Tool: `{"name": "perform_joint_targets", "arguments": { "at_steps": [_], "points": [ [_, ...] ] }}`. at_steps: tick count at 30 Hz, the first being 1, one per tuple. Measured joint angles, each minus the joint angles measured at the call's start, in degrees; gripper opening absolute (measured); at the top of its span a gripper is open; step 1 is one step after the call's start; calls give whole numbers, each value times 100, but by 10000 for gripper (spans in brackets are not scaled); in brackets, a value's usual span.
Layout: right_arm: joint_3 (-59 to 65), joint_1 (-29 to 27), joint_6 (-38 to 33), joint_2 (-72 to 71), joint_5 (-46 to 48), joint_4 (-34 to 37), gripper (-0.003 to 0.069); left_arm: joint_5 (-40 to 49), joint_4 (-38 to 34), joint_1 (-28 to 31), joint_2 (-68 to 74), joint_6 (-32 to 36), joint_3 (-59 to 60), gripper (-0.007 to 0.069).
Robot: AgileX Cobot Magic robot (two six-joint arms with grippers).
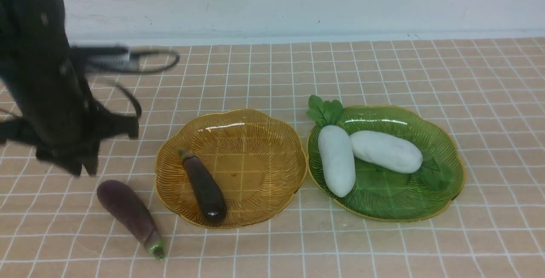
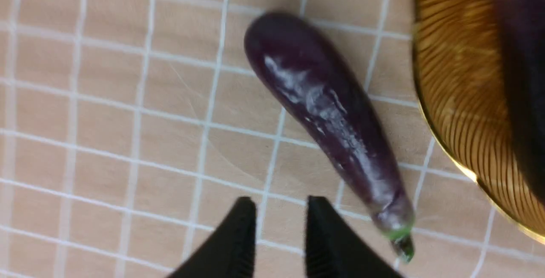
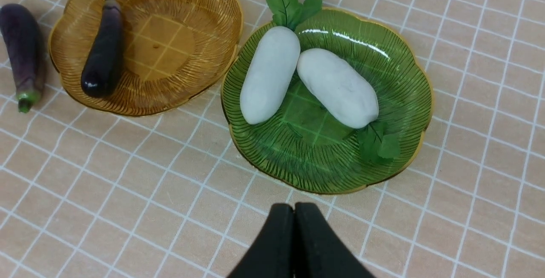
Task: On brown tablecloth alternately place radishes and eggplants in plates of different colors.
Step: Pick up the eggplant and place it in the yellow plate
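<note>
Nearest, at left, a loose eggplant (image 1: 130, 216) lies on the cloth (image 1: 383, 248), glossy dark purple, green cap nearward. The left claw (image 2: 281, 210) hovers near it, jaws narrowly apart and empty, likely to take it. Farther, the amber plate (image 1: 264, 141) holds the other eggplant (image 1: 204, 186), the green plate (image 1: 383, 201) both smooth white radishes (image 1: 336, 159): one kind per colour. The right claw (image 3: 294, 212) is pressed shut, empty.

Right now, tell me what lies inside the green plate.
The green plate holds two white radishes: the left radish, leaves over the far rim, and the right radish, leaves inside. The plate's floor around them is mostly bare.
</note>
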Motion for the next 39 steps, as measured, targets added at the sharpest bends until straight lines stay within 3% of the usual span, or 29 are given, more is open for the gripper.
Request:
{"name": "perform_joint_targets", "arguments": {
  "at_steps": [6, 13, 16, 20, 24, 26, 29, 34, 39],
  "points": [
    [0, 0, 0, 62, -119, -40, -15, -672, -68, 0, 385, -259, 192, 395],
    [4, 0, 0, 184, -119, -51, -15, -791, -79, 0, 1160, -275, 197, 616],
    [15, 0, 0, 229, -119, -51, -15, -538, -222, 0, 1535, -331, 197, 636],
    [15, 0, 0, 241, -119, -39, -15, -355, -270, 0, 1823, -408, 197, 614],
    [15, 0, -22, 241, -119, -39, -15, -165, -473, 0, 2004, -310, 197, 519],
    [15, 0, -84, 247, -113, -34, -15, 1, -772, 0, 1999, 25, 167, 363],
    [21, 0, -98, 252, -113, -34, -15, 62, -773, 0, 1926, 234, -10, 237],
    [21, 0, -98, 252, -96, -34, -15, 83, -683, 0, 1490, 449, -635, 227],
    [21, 0, -98, 252, -212, -14, -15, 117, -1605, -392, 1139, 1058, -1580, 228]
  ]
}}
